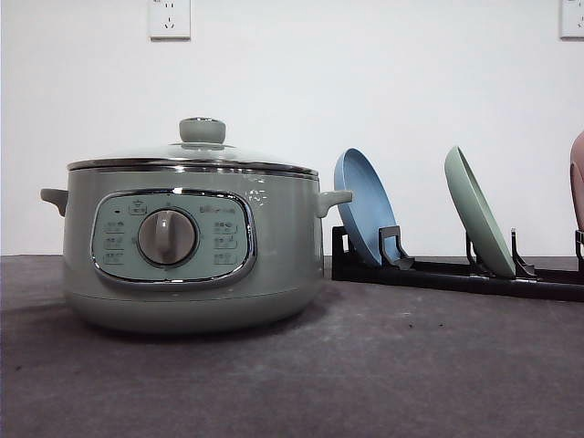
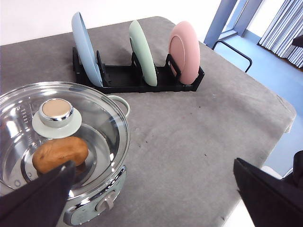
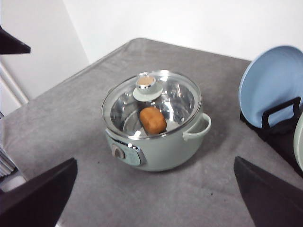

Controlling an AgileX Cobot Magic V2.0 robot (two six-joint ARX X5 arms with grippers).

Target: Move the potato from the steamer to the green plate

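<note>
We see the steamer (image 1: 190, 246) standing on the grey table (image 1: 365, 374), its dial (image 1: 168, 238) facing us in the front view. The glass lid (image 1: 196, 153) sits closed on the chrome rim, its knob (image 1: 202, 130) on top. Through the glass, from the right wrist view, we see the potato (image 3: 152, 119) lying inside the pot on the bare metal bottom, just beside the knob as seen from above; the left wrist view shows the same potato (image 2: 60, 154) under the lid.

To the right of the steamer a black rack (image 1: 456, 271) holds plates standing on edge. The blue plate (image 1: 363, 206) is in the slot nearest the steamer, the green plate (image 1: 479, 212) stands in the next slot, leaning a little, and a pink plate (image 2: 185, 53) stands in the last slot. The plates do not touch one another.

The left gripper (image 2: 156, 198) hangs above the table near the steamer, and its two dark fingers (image 2: 38, 198) are spread wide apart, holding nothing. The right gripper (image 3: 156, 194) looks down on the steamer from farther off, its fingers (image 3: 270, 198) also wide apart and bare. Neither gripper touches the lid or the plates.
</note>
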